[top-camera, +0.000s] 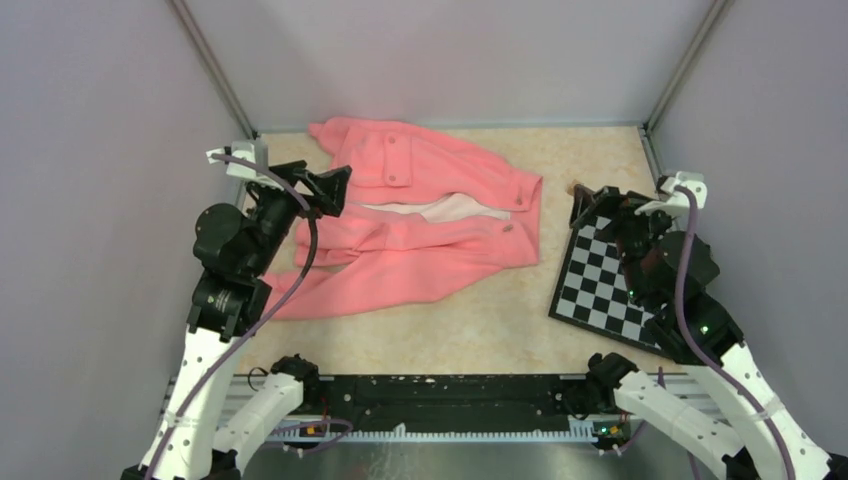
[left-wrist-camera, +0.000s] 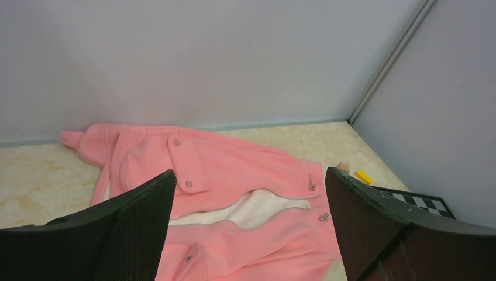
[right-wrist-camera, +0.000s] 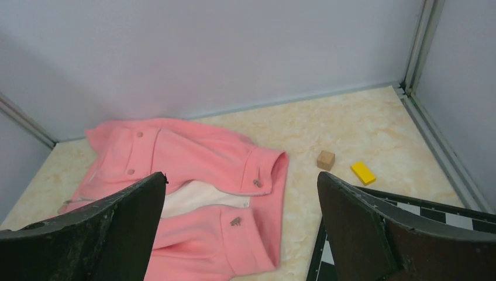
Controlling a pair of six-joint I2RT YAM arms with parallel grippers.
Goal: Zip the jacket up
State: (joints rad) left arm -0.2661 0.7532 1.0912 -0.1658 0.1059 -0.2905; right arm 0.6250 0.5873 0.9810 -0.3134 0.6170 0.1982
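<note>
The salmon-pink fleece jacket lies flat on the table, its hem toward the right. Its front gapes open along the zipper, showing pale lining. It also shows in the left wrist view and the right wrist view. The buttoned pocket flap is at the upper left. Small metal snaps sit on the hem band near the zipper's end. My left gripper is open and empty above the jacket's left part. My right gripper is open and empty, right of the jacket.
A black-and-white checkerboard lies at the right under my right arm. A small wooden cube and a yellow block lie beyond it near the back right corner. Grey walls close the back and both sides.
</note>
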